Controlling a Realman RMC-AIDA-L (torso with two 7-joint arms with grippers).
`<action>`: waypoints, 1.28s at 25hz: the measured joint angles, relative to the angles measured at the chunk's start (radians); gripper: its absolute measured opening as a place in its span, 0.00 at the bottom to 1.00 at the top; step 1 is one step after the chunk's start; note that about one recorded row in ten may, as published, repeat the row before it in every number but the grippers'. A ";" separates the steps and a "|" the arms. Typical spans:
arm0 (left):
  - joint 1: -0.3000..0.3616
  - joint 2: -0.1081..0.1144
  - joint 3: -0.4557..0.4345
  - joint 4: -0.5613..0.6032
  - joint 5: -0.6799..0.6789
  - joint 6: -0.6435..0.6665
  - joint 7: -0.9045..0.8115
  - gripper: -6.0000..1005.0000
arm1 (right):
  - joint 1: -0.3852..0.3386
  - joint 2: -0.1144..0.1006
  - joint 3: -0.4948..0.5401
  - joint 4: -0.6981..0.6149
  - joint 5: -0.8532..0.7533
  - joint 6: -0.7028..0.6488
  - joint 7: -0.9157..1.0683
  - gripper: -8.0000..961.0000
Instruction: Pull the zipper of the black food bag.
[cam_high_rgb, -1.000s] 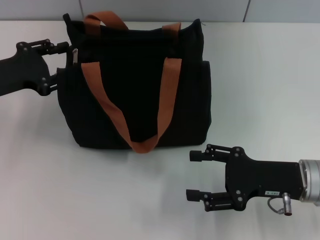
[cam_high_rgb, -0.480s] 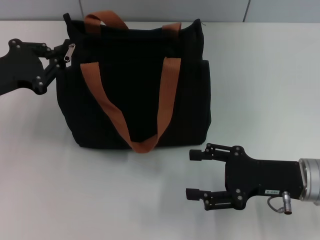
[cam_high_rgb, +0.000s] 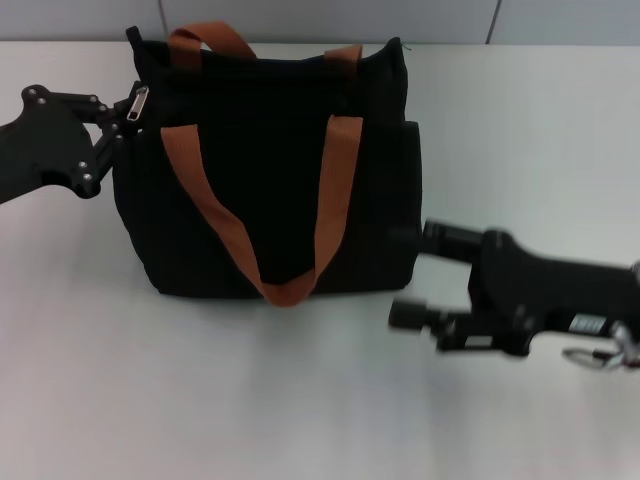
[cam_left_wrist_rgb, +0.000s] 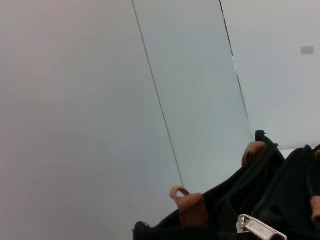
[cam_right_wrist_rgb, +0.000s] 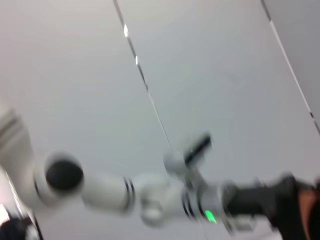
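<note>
While the left gripper (cam_high_rgb: 118, 120) pinches the zipper (cam_high_rgb: 137, 103) at the black food bag's (cam_high_rgb: 275, 170) top left corner, the right gripper (cam_high_rgb: 415, 275) sits spread by the bag's lower right. Left wrist: tab (cam_left_wrist_rgb: 260, 228) glints. I'd pull straight along the track, bag braced.

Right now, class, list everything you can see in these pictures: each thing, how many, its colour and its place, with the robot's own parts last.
bag: one, black, upright at the table's far middle.
handles: two, rust-orange, one hanging down the bag's front, one at the top rear.
zipper tab: one, silver, at the bag's top left corner.
table: one, white, under everything.
left pincer: one, black, shut on the zipper tab.
right pincer: one, black, open, beside the bag's lower right corner.
</note>
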 joint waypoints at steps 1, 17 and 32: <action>0.001 -0.005 -0.007 0.002 -0.004 -0.003 0.009 0.04 | 0.016 0.001 0.000 -0.044 0.047 -0.031 0.139 0.86; 0.005 -0.009 -0.027 -0.003 -0.021 -0.016 0.047 0.04 | 0.406 -0.040 -0.029 -0.181 0.025 0.229 0.983 0.86; 0.000 -0.011 -0.027 0.002 -0.030 -0.016 0.050 0.04 | 0.593 -0.011 -0.098 -0.166 -0.143 0.471 1.279 0.86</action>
